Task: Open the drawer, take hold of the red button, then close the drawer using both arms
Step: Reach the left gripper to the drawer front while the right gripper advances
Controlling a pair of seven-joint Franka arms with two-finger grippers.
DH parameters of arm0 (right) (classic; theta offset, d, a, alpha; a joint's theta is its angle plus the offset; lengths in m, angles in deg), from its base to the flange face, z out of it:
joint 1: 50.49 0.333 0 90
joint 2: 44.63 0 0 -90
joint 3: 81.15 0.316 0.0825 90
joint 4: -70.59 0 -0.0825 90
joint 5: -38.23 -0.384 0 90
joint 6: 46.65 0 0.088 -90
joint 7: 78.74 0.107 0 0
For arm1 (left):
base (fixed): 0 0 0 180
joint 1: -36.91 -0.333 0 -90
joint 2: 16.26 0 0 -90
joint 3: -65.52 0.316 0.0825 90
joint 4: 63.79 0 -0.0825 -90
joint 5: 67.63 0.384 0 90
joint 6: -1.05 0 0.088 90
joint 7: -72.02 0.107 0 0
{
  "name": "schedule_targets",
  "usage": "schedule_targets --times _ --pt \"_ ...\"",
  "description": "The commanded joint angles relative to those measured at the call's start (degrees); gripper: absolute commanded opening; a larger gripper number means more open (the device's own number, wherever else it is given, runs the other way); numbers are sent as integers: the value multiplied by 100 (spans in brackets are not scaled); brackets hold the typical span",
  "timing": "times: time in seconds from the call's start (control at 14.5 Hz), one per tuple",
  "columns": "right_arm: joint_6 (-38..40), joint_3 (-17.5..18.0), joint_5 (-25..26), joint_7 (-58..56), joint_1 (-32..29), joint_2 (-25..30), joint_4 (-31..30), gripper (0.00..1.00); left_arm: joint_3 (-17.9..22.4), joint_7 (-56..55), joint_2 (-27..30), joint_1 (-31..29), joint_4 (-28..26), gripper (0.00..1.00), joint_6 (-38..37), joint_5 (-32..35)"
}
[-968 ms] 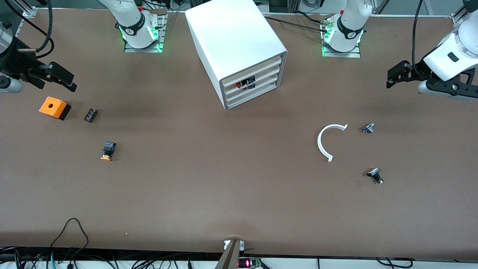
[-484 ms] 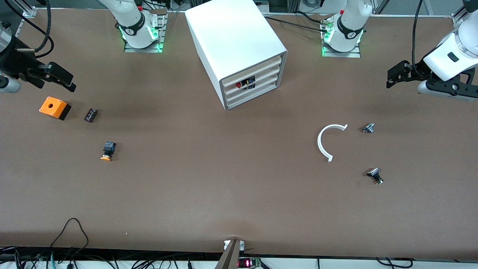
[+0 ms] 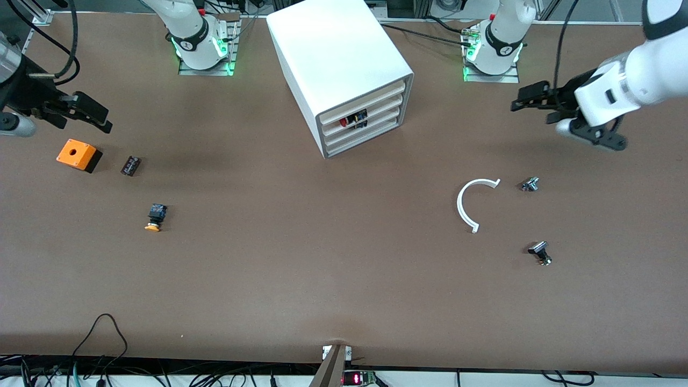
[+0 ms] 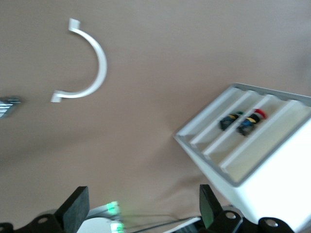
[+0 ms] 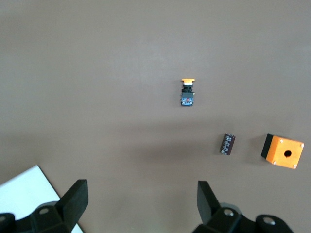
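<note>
Nearest my front camera, on the brown tabletop (image 3: 322, 279), I see a black-capped knob (image 3: 539, 252) toward the left arm's end. A little farther lie the yellow-capped button (image 3: 155, 216) toward the right arm's end, and the white half-ring (image 3: 470, 203) with a small metal piece (image 3: 530, 184) beside it. Farther again sit a small black block (image 3: 130, 165) and the orange box (image 3: 78, 155).

The right gripper (image 3: 90, 115) hangs over the tabletop just above that orange box, its fingers (image 5: 73, 199) spread apart with nothing between them.

The white cabinet (image 3: 338, 59) stands between the two arm bases. The drawer (image 3: 359, 115) is pushed in, and through the cutout in its front slat I can make out the button (image 3: 348, 120), its red cap showing.

The left gripper (image 3: 529, 97) hovers over bare tabletop toward the left arm's end, fingers (image 4: 75, 212) released and empty.
</note>
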Motion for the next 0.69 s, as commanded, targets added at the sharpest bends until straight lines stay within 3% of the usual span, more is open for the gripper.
schedule_targets --times 0.0,0.35,0.62 --pt "-34 20 -92 -307 -34 -379 34 99 -164 387 -489 55 60 100 -92 -927" --pt "-350 29 -92 34 37 -872 26 99 -428 2009 -1604 90 -98 100 127 -2273" --pt "-903 38 -110 666 317 -1066 -264 99 -472 3928 -1976 134 -1325 99 1224 -3538"
